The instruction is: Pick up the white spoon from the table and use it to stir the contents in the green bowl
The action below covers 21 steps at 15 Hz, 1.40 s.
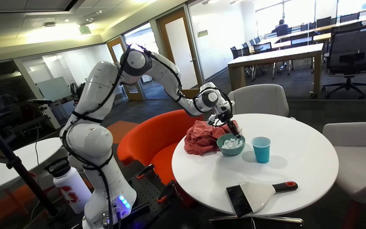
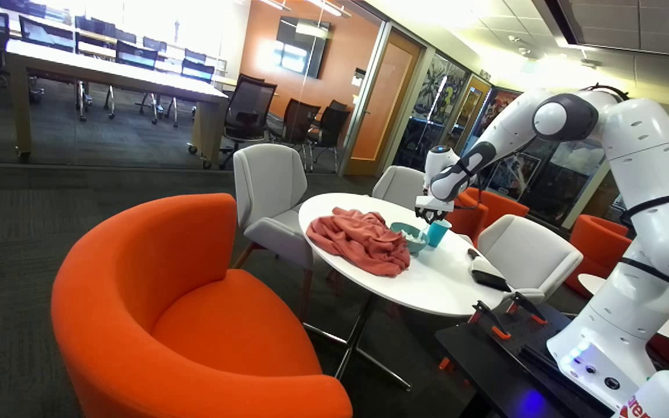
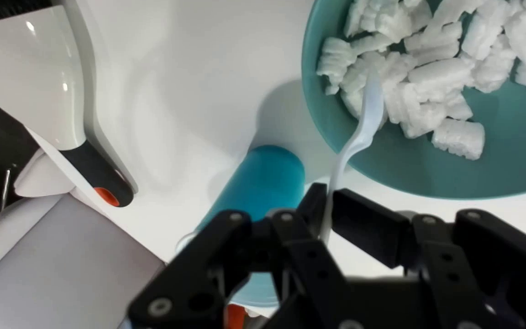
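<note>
1. The fingers (image 3: 368,224) are clamped on the handle of the white spoon (image 3: 370,109).
2. The spoon's head reaches over the rim of the green bowl (image 3: 427,173), at the white foam pieces (image 3: 441,75); whether it touches them, I cannot tell.
3. The bowl stands upright on the round white table (image 1: 300,136), just beside a rumpled red cloth (image 1: 202,136).
4. Near the bowl, apart, stands an upright teal-blue cup (image 1: 261,151).
5. A wide black-bristled brush (image 1: 260,195) lies near the table's edge.
</note>
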Tool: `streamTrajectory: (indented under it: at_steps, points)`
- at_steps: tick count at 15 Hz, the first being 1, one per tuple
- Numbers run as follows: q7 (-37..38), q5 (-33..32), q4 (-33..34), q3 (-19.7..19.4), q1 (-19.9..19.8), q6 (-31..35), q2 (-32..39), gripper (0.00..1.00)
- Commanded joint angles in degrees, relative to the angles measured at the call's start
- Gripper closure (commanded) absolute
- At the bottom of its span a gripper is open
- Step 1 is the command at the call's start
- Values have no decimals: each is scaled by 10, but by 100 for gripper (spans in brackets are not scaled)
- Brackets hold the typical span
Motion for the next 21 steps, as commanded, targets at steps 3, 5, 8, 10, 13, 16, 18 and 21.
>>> streamTrajectory:
  at_steps: [3,5,8,10,13,16,18,21]
  points:
    - [30,-6,-8,-9,8,60,10,97]
    - [28,-3,-7,-11,9,70,17,97]
    - [27,3,-5,-13,10,85,26,97]
    - [27,6,-4,-17,12,99,32,97]
    - [25,16,-2,-21,13,132,44,97]
    - [11,40,0,-15,8,156,53,97]
    - [1,60,-1,-7,4,166,55,97]
    - [-16,88,-2,9,-4,174,55,97]
